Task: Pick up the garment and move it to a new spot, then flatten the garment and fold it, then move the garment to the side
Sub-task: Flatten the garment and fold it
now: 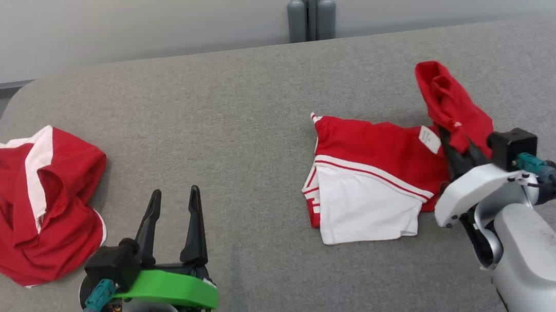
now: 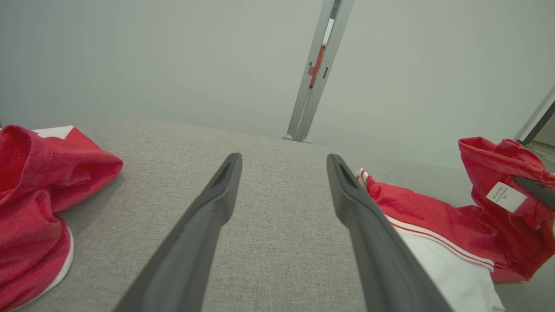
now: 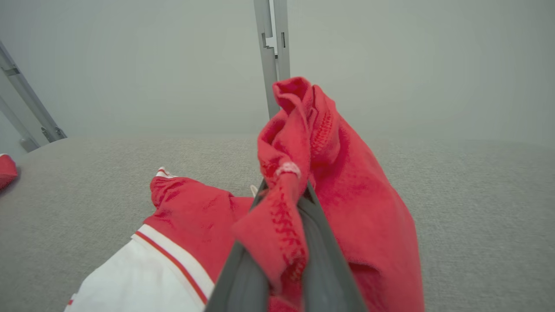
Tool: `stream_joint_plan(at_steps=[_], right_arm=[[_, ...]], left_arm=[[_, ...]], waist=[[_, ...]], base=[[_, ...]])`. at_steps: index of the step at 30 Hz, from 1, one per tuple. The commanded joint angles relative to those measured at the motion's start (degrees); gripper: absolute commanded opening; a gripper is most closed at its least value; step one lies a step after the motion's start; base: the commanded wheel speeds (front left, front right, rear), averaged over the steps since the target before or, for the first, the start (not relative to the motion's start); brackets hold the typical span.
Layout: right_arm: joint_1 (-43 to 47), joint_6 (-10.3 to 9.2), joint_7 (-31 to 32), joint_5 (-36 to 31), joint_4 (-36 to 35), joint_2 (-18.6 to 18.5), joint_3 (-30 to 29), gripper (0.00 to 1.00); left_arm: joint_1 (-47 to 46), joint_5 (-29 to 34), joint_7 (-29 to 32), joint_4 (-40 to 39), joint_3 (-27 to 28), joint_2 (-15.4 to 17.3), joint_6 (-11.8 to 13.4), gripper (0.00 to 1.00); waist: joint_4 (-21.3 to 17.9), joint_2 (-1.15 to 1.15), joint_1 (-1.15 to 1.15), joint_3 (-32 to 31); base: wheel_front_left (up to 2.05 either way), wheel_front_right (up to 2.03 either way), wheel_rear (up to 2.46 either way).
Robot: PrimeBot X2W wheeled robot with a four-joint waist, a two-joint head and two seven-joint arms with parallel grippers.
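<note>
- Right now my right pincer (image 1: 459, 152) is clamped narrow on a bunched red edge of the red-and-white garment (image 1: 376, 156). In the right wrist view the cloth spills over both fingers and rises past their tips.
- That pinched end stands up off the grey padded worktop (image 1: 232, 109) as a rumpled red peak, towards the right edge.
- The rest of the garment lies on the worktop's right half, between the middle and the right edge and about midway from front to back.
- It is red across the top, with a white panel (image 1: 361, 209) nearer the front edge that is bordered by thin red and white stripes. A small white label (image 1: 429, 139) shows just beside my grip.
- It lies doubled and creased, not spread out, and I cannot tell whether it is a shirt or shorts.
- My left pincer (image 1: 175, 195) is spread wide and holds nothing. It hangs over bare worktop near the front edge, left of the middle and well apart from the garment.
- A second red garment with a white band (image 1: 40, 201) sits crumpled by the left edge, and neither pincer touches it.
- As I judge it, the folding is under way. Finishing the fold and setting the garment aside are left to do.
</note>
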Motion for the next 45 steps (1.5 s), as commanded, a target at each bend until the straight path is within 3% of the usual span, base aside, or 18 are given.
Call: stream_joint_plan(at_steps=[1,7,16,22,24,29,34,40,45], right_arm=[[0.83,-0.08,0.26,0.64,-0.4,0.33,1.63,0.0],[2.24,-0.08,0.79,2.11,1.52,1.8,7.03,0.0],[0.36,-0.07,0.14,3.47,7.7,2.52,10.58,0.0],[-0.91,-0.06,0.03,8.14,10.43,2.62,16.1,0.0],[-1.48,-0.06,0.32,10.03,11.33,2.58,18.9,1.0],[-2.52,-0.06,0.92,17.37,9.32,2.58,29.0,1.0],[-4.46,-0.06,0.58,21.14,7.89,2.6,33.92,1.0],[-6.03,-0.06,-0.38,18.29,5.81,2.23,31.82,1.0],[-4.15,-0.07,-0.58,13.58,0.66,-1.07,25.6,1.0]], left_arm=[[0.8,-0.48,-0.01,0.08,0.13,0.11,0.29,1.0],[0.98,-0.68,-0.01,0.18,0.0,0.11,0.41,1.0],[0.84,-0.69,-0.01,-0.36,0.6,0.1,0.83,1.0],[0.34,-0.98,-0.01,-0.4,0.43,0.1,0.96,1.0],[0.29,-1.04,-0.01,-0.31,0.45,0.1,0.98,1.0],[0.23,-0.53,-0.01,-0.02,0.41,0.1,0.88,1.0],[-0.21,0.73,-0.01,-0.17,0.44,0.1,0.95,1.0],[0.03,-0.06,-0.01,-0.91,0.77,0.1,0.99,1.0],[0.59,-0.8,-0.01,-2.26,0.9,0.11,1.4,1.0]], waist=[[1.18,0.0,0.0,-0.61],[3.53,0.0,0.0,-0.57],[5.77,0.0,0.0,0.32],[6.52,0.0,0.0,0.91],[6.51,0.0,0.0,1.11],[6.11,0.0,0.0,1.31],[4.83,0.0,0.0,1.32],[2.24,0.0,0.0,0.99],[-0.28,0.0,0.0,0.7]], base=[[0.0,0.0,0.0],[0.0,0.0,0.0],[0.0,0.0,0.0],[0.0,0.0,0.0],[0.0,0.0,0.0],[0.0,0.0,0.0],[0.0,0.0,0.0],[0.0,0.0,0.0],[0.0,0.0,0.0]])
